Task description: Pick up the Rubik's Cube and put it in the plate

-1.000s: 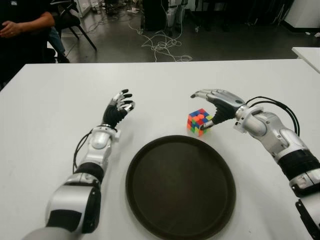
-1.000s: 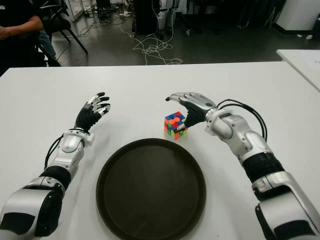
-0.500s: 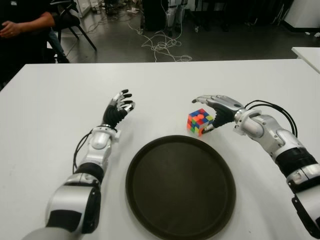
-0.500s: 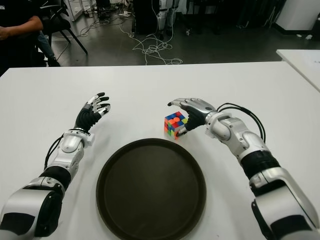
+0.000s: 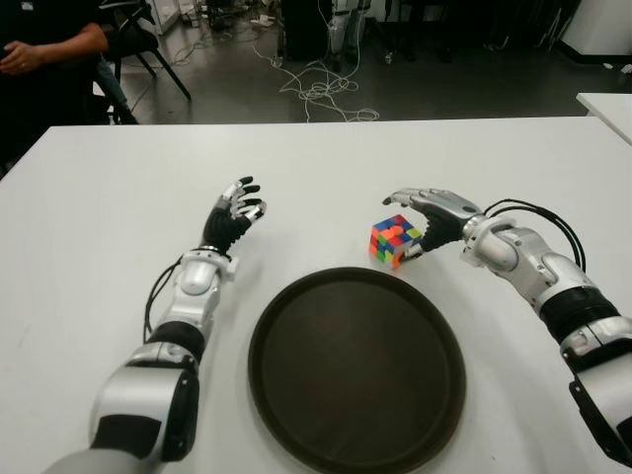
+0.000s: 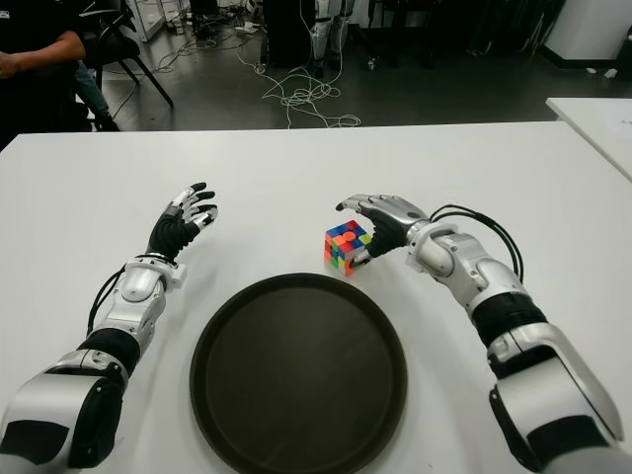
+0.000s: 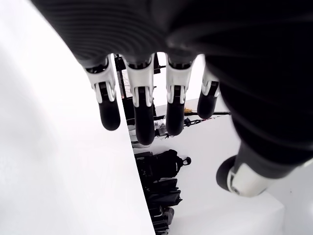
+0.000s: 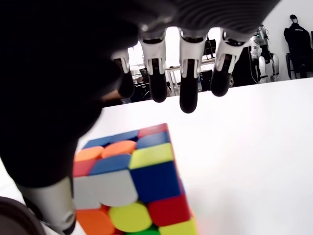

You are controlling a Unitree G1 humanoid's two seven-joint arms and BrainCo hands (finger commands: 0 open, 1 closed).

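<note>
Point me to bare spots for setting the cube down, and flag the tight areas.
The whole plate is bare. The white table is free left of the left robot hand and along its far edge. It's crowded only just beyond the plate's far rim, where the right robot hand arches open over the Rubik's Cube.

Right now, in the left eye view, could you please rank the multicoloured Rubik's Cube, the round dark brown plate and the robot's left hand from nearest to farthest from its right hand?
1. The multicoloured Rubik's Cube, just left of the open right hand, under its fingers.
2. The round dark brown plate, on the table nearer the robot.
3. The left hand, open, far across on the left.
</note>
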